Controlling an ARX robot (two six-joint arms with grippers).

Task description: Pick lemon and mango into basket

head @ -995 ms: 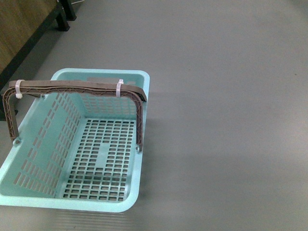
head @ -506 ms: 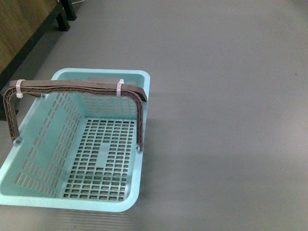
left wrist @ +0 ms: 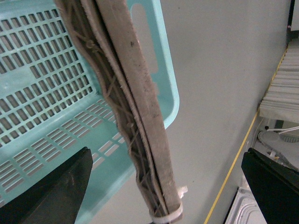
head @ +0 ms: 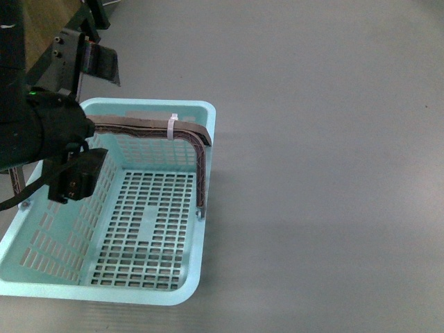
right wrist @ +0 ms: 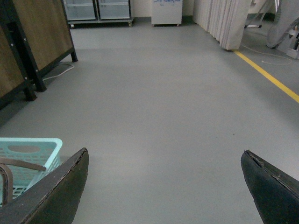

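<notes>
On grey floor (right wrist: 163, 116) w/ yellow line (right wrist: 271, 77), aqua basket (head: 104, 293); L hand (left wrist: 166, 156) wide over its handle (left wrist: 135, 93), R hand (right wrist: 163, 156) wide

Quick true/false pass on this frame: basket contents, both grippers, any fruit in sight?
1. The basket is empty. True.
2. The left gripper is shut on the handle. False: its jaws stand wide open.
3. Yellow fruit lies beside the basket. False: no fruit shows on the floor in any view.
4. The right gripper is open, holding nothing. True.
5. A white zip tie binds the handle. True.
</notes>
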